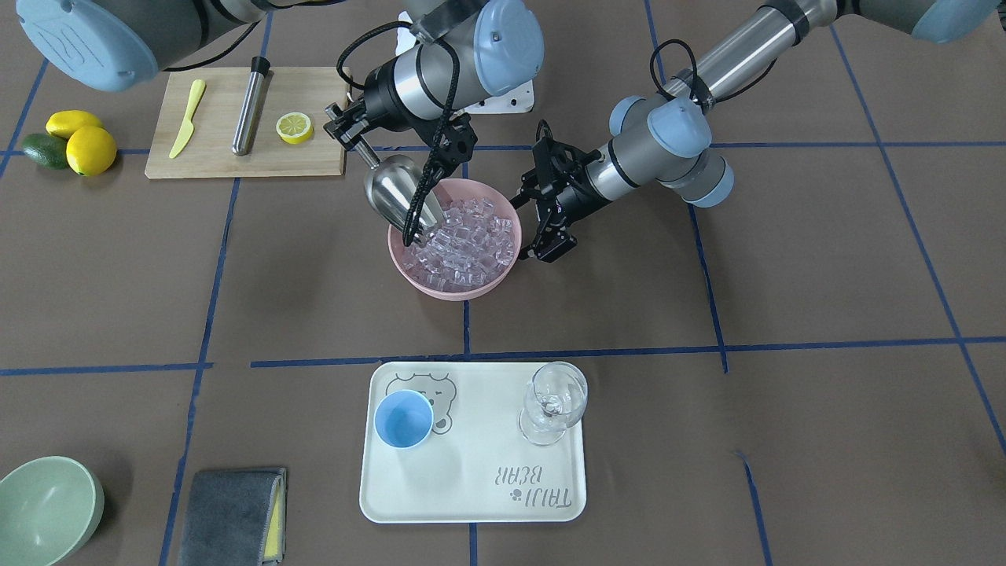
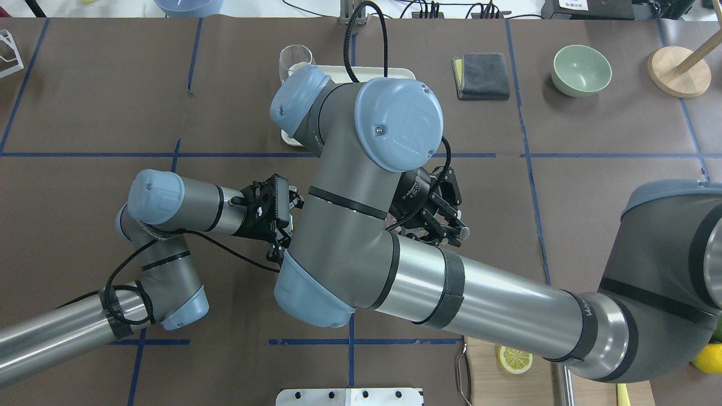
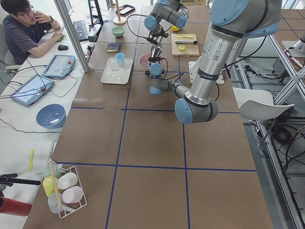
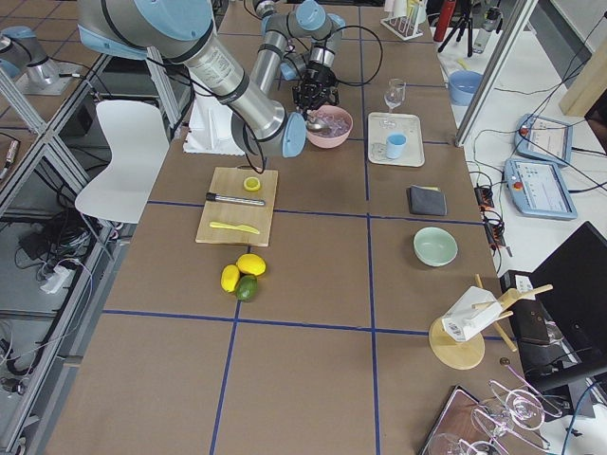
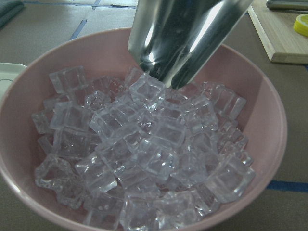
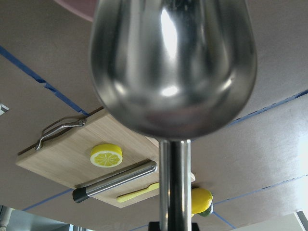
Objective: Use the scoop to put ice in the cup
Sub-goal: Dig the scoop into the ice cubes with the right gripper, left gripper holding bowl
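My right gripper (image 1: 351,135) is shut on the rod handle of the steel scoop (image 1: 397,192). The scoop tilts down, and its mouth touches the ice (image 1: 468,244) at the near-robot side of a pink bowl (image 1: 456,292). The left wrist view shows the scoop (image 5: 183,33) tip on the ice cubes (image 5: 144,154). The right wrist view shows the scoop (image 6: 173,62) from behind. My left gripper (image 1: 536,226) is open, just beside the bowl's rim. The light-blue cup (image 1: 403,419) stands empty on a white tray (image 1: 471,515), away from both grippers.
A clear wine glass (image 1: 554,401) shares the tray. A cutting board (image 1: 220,161) holds a steel cylinder (image 1: 250,106), a lemon slice (image 1: 294,127) and a yellow knife (image 1: 187,118). Lemons and an avocado (image 1: 45,149), a green bowl (image 1: 47,511) and a grey cloth (image 1: 232,515) lie around.
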`<state>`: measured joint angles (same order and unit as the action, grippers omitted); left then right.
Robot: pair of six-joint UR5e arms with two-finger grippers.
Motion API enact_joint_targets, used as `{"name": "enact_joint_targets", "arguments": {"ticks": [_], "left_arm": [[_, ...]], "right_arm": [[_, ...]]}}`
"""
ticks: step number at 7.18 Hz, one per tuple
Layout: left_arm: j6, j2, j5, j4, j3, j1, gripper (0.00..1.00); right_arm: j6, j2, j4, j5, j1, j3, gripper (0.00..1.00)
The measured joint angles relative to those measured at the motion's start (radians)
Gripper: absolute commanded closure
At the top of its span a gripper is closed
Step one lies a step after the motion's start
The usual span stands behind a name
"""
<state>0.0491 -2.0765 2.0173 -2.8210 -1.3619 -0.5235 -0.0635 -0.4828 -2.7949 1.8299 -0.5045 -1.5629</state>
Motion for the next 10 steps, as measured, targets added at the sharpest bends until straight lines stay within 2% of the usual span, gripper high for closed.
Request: {"name": "enact_joint_targets", "arguments": {"ticks": [4,7,10], "left_arm": [[0.000,0.001,0.000,0.000,0.001,0.000,0.00],[0.000,0.001,0.000,0.000,0.001,0.000,0.00],[0.000,0.001,0.000,0.000,0.001,0.000,0.00]], "right_arm": [[0.021,-0.030,0.162,-0.002,0.016,0.048,1.00],[0.049,-0.093,0.293,-0.011,0.030,0.042,1.00],[0.076,-0.153,0.362,-0.020,0.042,0.007,1.00]]}}
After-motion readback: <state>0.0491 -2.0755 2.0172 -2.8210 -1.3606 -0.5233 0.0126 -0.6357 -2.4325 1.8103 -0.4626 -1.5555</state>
